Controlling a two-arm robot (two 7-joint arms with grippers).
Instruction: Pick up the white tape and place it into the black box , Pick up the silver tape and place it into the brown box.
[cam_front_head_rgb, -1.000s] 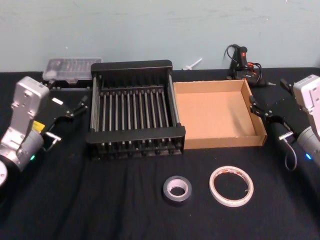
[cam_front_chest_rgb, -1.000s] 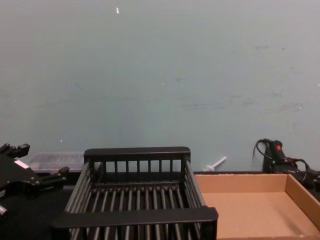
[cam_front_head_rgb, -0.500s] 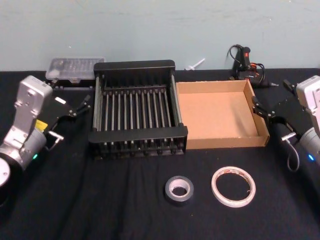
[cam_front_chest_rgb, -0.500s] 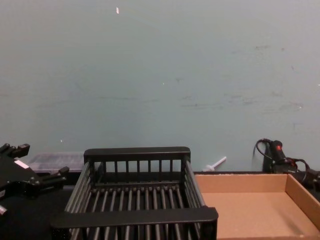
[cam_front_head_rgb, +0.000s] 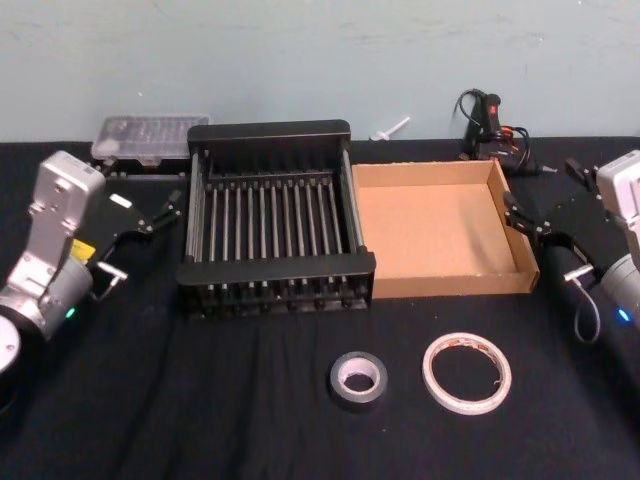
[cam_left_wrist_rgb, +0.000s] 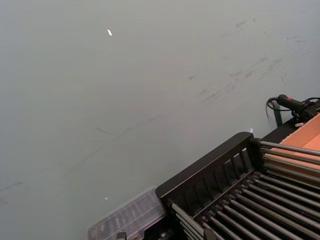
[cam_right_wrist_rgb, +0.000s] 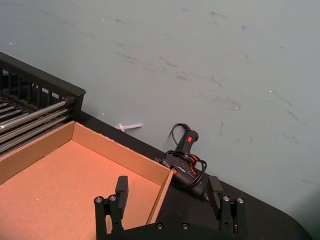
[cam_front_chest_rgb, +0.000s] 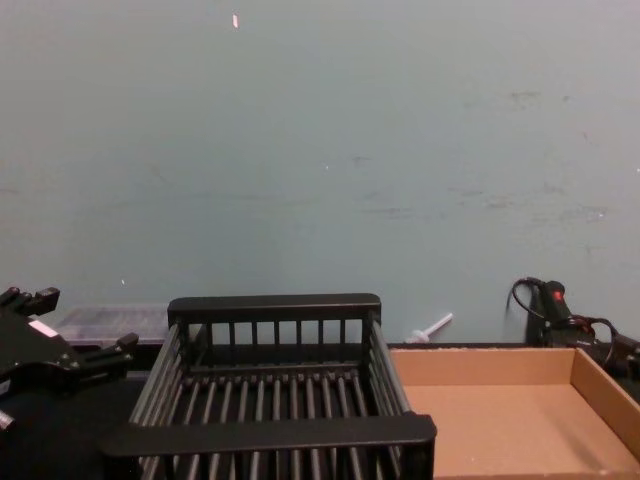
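The white tape (cam_front_head_rgb: 466, 372) lies flat on the black cloth near the table's front, right of centre. The silver tape (cam_front_head_rgb: 358, 378) lies just to its left. Behind them, the black box (cam_front_head_rgb: 277, 271) stands with the brown box (cam_front_head_rgb: 450, 281) touching its right side; both hold nothing. My left gripper (cam_front_head_rgb: 150, 205) hovers open left of the black box, also seen in the chest view (cam_front_chest_rgb: 85, 320). At the brown box's right wall, my right gripper (cam_front_head_rgb: 540, 192) hangs open, its two fingers spread in the right wrist view (cam_right_wrist_rgb: 168, 187) over that wall (cam_right_wrist_rgb: 160, 192).
A clear plastic case (cam_front_head_rgb: 150, 135) sits at the back left behind the black box. A glue gun with cables (cam_front_head_rgb: 488, 125) and a small white piece (cam_front_head_rgb: 390, 128) lie at the back right. A teal wall closes off the table's far edge.
Neither tape nor box has moved. The head view has shifted slightly sideways, and both grippers stay open in about the same places.
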